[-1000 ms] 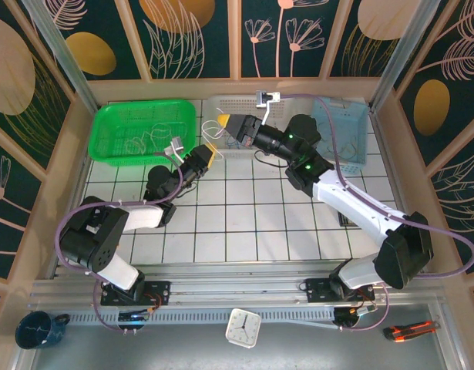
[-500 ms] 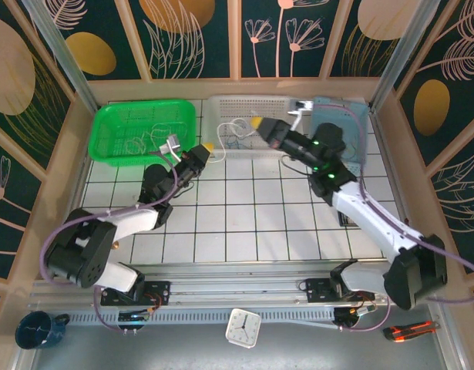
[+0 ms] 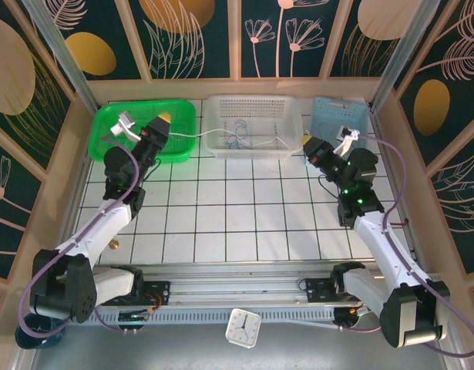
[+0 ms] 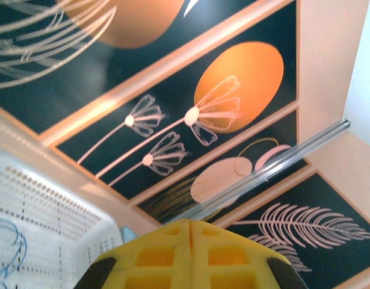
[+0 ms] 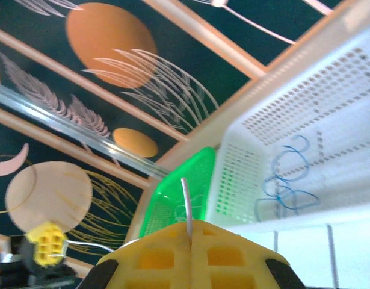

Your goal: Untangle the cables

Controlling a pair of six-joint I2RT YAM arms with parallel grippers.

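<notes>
Tabletop (image 3: pixel 244 223): white square tiles, dark grout lines, evenly lit.
Wall panels (image 3: pixel 198 38): far, left and right sides; dark ground printed with pale line-drawn leaves and flowers and orange-gold ovals.
Wooden frame (image 3: pixel 237 79): pale timber, borders the tabletop and divides the panels.
Aluminium posts (image 3: pixel 61 54): slanted, at the far left and far right corners.
Aluminium rail (image 3: pixel 237 289): along the near edge.

Three baskets in a row along the far edge of a white tiled table (image 3: pixel 244 216): green basket (image 3: pixel 102 142) left, white basket (image 3: pixel 252 99) middle, blue basket (image 3: pixel 329 116) right, each just beside the next. Behind and to both sides, dark wall panels (image 3: pixel 194 38) with orange discs and pale flowers, framed in wood. Past the near edge, a mug (image 3: pixel 36 330) left, a clock (image 3: pixel 242 327) centre, an orange cutter (image 3: pixel 410 331) right.
</notes>
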